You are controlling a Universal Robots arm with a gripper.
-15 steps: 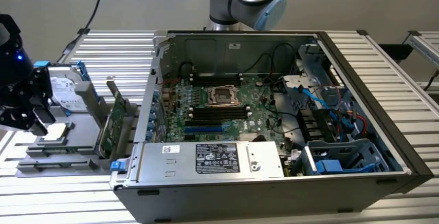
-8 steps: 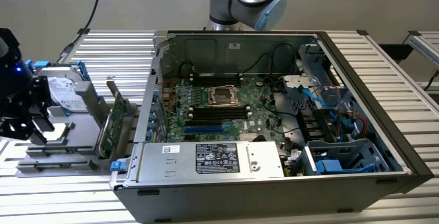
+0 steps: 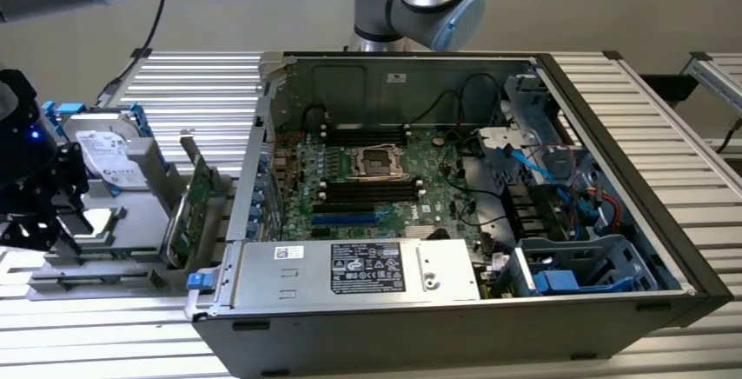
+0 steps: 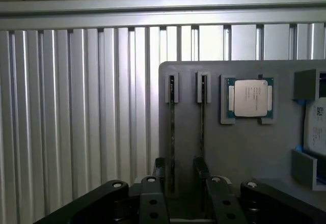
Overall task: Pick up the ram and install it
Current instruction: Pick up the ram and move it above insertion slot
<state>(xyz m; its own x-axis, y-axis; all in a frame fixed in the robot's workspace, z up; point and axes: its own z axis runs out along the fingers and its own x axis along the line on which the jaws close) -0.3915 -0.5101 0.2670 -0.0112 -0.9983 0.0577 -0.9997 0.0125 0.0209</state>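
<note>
"Ribbed aluminium table [image 3: 649,109] right across the room, and the computer case [image 3: 686,262] sitting on it with its open side up. Where's the arm got to?"

"Over at the exterior view's left, above the grey tray [image 3: 116,268] beside the case. The gripper [image 4: 180,163] hangs low over it."

"Holding anything?"

"No. The jaws stand apart with a clear gap, closed on nothing. The ram [image 4: 171,142] is in the tray, standing on edge in a slot (from above it's just a thin dark line with a grey clip at one end). It runs into the gap between the fingers [image 4: 160,175], nearer one than the other. Whether it touches that one, I can't tell."

"There's another stick, isn't there?"

"A second stick [image 4: 202,132], parallel and just beside the first, in its own slot. Its end disappears behind the other finger."

"What else is on the tray?"

"A processor chip [image 4: 249,98] lying flat in its own frame, a hard drive [image 3: 104,155], and a green expansion card [image 3: 193,216] propped upright on the side nearest the case."

"And inside the case?"

"The motherboard [image 3: 432,179] lies flat, with black memory slots [image 3: 368,190] beside the processor socket [image 3: 378,160]. They are well apart from the gripper."
</note>
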